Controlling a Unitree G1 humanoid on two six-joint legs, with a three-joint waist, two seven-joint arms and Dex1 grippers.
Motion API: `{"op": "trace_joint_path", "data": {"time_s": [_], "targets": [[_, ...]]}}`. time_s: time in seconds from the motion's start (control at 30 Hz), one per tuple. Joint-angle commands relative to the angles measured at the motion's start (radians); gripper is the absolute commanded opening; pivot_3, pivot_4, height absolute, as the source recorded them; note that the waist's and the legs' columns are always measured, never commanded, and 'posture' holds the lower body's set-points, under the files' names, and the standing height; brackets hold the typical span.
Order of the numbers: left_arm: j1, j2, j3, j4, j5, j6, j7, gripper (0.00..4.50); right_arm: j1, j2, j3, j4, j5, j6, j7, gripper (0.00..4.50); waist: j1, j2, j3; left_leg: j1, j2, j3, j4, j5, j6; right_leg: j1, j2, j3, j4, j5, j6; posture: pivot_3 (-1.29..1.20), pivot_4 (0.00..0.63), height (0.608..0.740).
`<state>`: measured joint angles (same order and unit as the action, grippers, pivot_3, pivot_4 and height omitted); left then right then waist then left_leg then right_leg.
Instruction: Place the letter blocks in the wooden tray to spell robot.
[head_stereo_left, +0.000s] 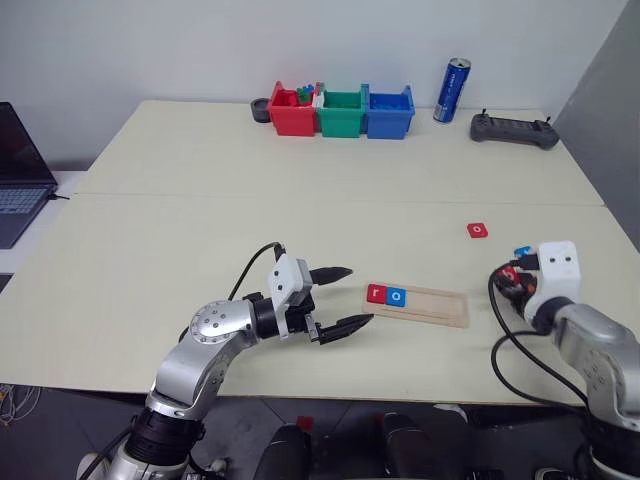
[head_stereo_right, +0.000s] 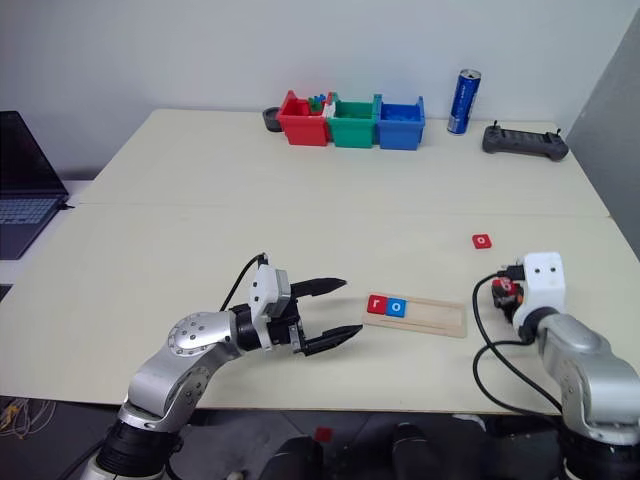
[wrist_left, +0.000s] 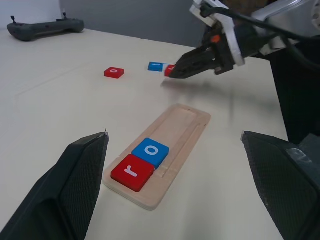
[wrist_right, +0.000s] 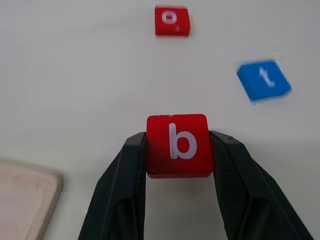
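Right wrist view: red b block (wrist_right: 177, 145) between right tool (wrist_right: 177, 150) fingers

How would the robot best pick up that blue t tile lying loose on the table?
Grip the blue t tile by two opposite side edges, coming down from above. It lies flat on the table, so only its thin sides offer purchase, and it sits skewed, so the wrist should probably turn to match. The right gripper holds the red b tile that way.

The pale table (head_stereo_left: 200, 220) bore a wooden tray (head_stereo_left: 430, 306), two loose letter blocks (head_stereo_left: 478, 231), three bins (head_stereo_left: 342, 113), a can (head_stereo_left: 452, 91) and a controller (head_stereo_left: 514, 130).
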<state>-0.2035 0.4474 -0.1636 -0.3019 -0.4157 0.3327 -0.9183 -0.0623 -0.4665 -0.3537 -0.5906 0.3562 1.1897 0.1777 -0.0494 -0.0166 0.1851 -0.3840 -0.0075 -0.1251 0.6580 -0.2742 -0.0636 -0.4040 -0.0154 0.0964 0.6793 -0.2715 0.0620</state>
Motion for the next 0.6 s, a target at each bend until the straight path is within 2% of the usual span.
{"op": "trace_joint_path", "data": {"time_s": [0.03, 0.23, 0.47, 0.5, 0.6], "targets": [[-0.012, 0.000, -0.004, 0.004, -0.005, -0.032, -0.026, 4.50, 0.034, 0.022, -0.059, -0.097, 0.030, 0.078, -0.001, 1.46, -0.002, 0.000, 0.000, 0.000, 0.000, 0.000, 0.000, 0.000, 0.000, 0.000, 0.000, 0.000, 0.000, 0.000, 0.000, 0.00, 0.150, 0.740], [-0.026, -0.008, -0.009, 0.047, 0.002, -0.059, -0.053, 4.50, 0.047, 0.128, -0.027, -0.109, 0.001, 0.094, -0.063, 1.46, -0.006, 0.000, 0.000, 0.001, 0.001, 0.001, 0.000, 0.000, 0.000, 0.000, 0.001, 0.001, 0.000, 0.000, 0.000, 0.00, 0.150, 0.740], [-0.013, 0.021, -0.015, 0.043, -0.012, -0.083, -0.132, 4.50, 0.039, 0.140, -0.018, -0.067, -0.012, 0.073, -0.069, 1.46, -0.006, 0.000, 0.000, 0.001, 0.001, 0.001, 0.000, 0.000, 0.000, 0.000, 0.001, 0.001, -0.001, 0.000, 0.000, 0.00, 0.150, 0.740], [-0.012, 0.024, -0.013, 0.043, -0.013, -0.084, -0.138, 4.50, 0.038, 0.136, -0.017, -0.064, -0.010, 0.076, -0.066, 2.20, -0.006, 0.000, 0.000, 0.001, 0.001, 0.001, 0.000, 0.000, 0.000, 0.000, 0.001, 0.001, -0.001, 0.000, 0.000, 0.00, 0.150, 0.740], [-0.015, 0.025, -0.007, 0.048, -0.013, -0.086, -0.143, 4.50, 0.037, 0.130, -0.019, -0.056, -0.006, 0.078, -0.060, 3.12, -0.006, 0.000, 0.000, 0.000, 0.001, 0.001, 0.000, 0.000, 0.000, 0.000, 0.001, 0.001, -0.001, 0.000, 0.000, 0.00, 0.150, 0.740]]}}
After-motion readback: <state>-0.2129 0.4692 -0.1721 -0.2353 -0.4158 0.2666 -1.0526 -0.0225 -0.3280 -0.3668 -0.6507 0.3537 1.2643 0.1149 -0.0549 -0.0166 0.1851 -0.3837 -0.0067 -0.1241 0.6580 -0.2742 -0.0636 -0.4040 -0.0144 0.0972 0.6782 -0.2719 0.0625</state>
